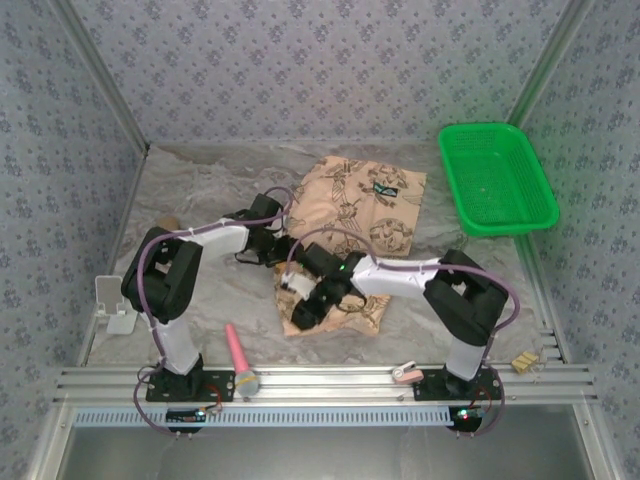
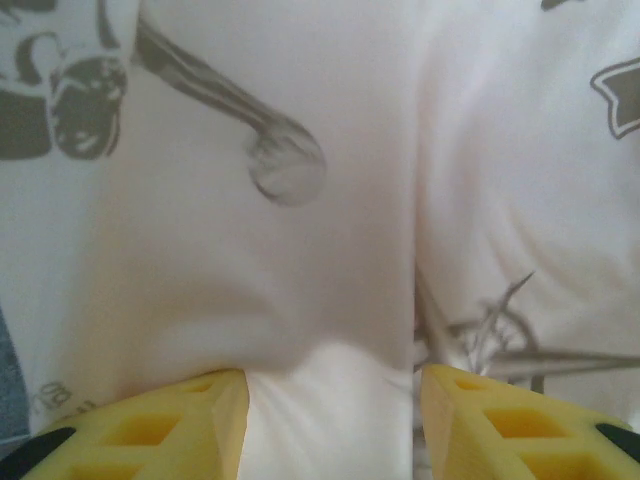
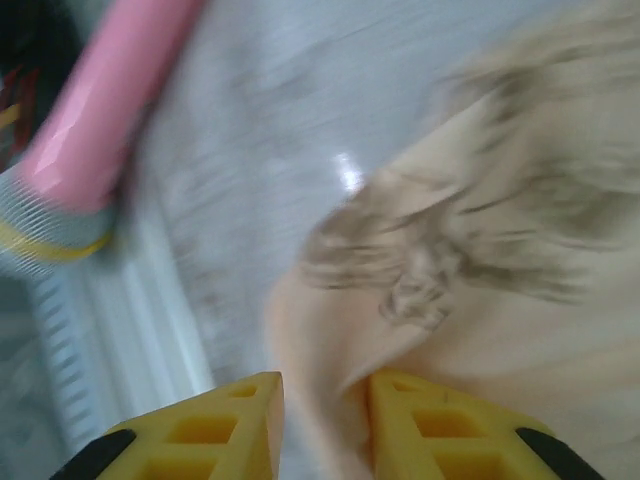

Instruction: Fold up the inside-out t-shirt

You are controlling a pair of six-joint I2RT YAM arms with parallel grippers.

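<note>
Peach-tan printed cloth t-shirt (image 1: 370,205) is laid long-axis near-to-far; its near hem is below part-open right gripper (image 3: 322,390), while left gripper (image 2: 333,385) is spread open on the left edge.

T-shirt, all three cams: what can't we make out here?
- Top external: the middle of the t-shirt is hidden under the left arm and right arm. The neck label is too small to read.
- Left wrist: the left pincer is cut off by the bottom edge. The cloth is too close to tell which part it is.
- Right wrist: motion blur. Cannot tell whether the right pincer grips the cloth edge. The pink tool is cut off at the top.
</note>
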